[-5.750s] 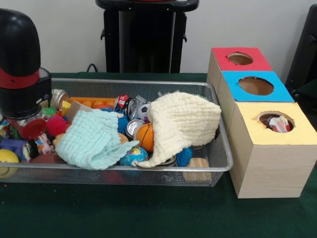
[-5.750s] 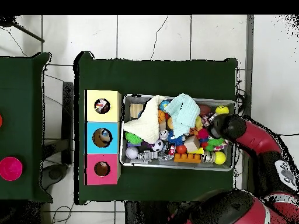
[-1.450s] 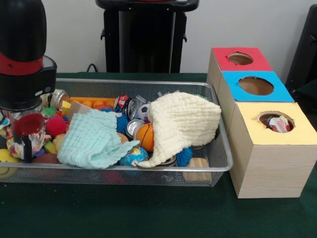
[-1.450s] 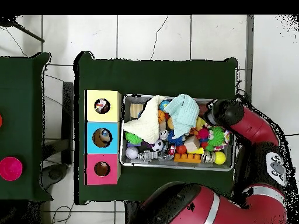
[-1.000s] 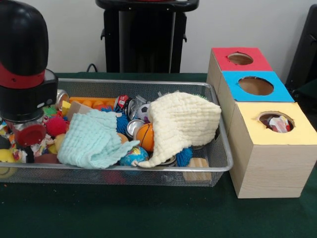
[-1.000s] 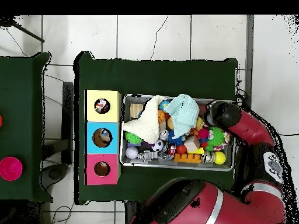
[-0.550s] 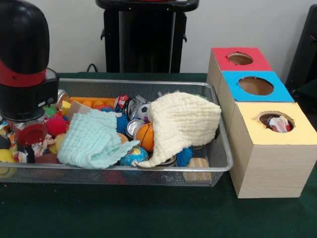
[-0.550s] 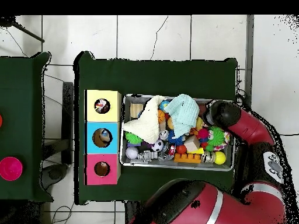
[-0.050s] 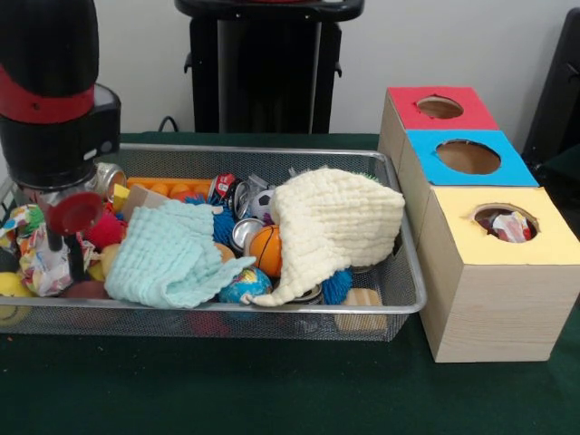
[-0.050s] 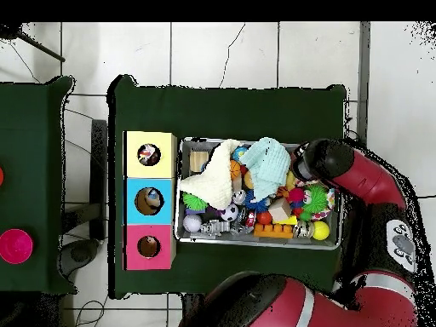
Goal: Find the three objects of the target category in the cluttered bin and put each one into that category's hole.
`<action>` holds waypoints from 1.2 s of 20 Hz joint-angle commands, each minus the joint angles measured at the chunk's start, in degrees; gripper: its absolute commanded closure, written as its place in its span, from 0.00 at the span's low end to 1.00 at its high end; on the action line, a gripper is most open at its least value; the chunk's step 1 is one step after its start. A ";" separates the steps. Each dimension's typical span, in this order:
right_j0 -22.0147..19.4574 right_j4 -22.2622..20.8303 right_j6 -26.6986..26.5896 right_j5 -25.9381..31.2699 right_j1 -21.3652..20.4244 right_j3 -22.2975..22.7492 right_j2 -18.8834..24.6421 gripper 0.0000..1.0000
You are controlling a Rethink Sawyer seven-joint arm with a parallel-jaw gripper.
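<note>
1. Crinkled and many-coloured, a small wrapper-like packet [image 9: 41,258] hangs at the left end of the bin in the front view, right under the claw [image 9: 56,254], lifted a little above the toys beneath it.
2. Whether the claw is actually pinching the packet or only standing against it, I cannot tell, though the dark tips show below a red round part.
3. And the arm [image 9: 54,91] itself, black with a red band, comes down over that same corner; from overhead it sits over the bin's right end [image 10: 328,162].
4. Around the packet it's a crowd: a pink spiky ball [image 9: 106,231] just beside it, a yellow ball [image 9: 13,288] at the very edge.
5. Moving along, a mint-green cloth [image 9: 172,254] is draped over the middle of the heap, and a cream cloth [image 9: 335,222] covers the other end.
6. Between the two cloths peek out an orange basketball [image 9: 265,249], a globe ball [image 9: 245,285], a small soccer ball [image 9: 261,204] and a shiny can [image 9: 243,233].
7. All of it sits in the wire mesh bin [image 9: 403,294] on the green surface [image 9: 272,390].
8. Just beside the bin stand three wooden boxes in a row, each with a round hole on top: red [image 9: 441,107], blue [image 9: 468,157] and yellow [image 9: 505,223], the yellow one showing something inside.
</note>
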 commanded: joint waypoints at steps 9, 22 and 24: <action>-0.78 -0.38 5.49 4.31 -1.33 -0.29 2.19 0.00; -1.20 -0.32 5.03 0.98 5.99 -4.78 3.95 0.00; -1.07 -0.08 5.18 0.40 6.41 -4.39 4.22 0.00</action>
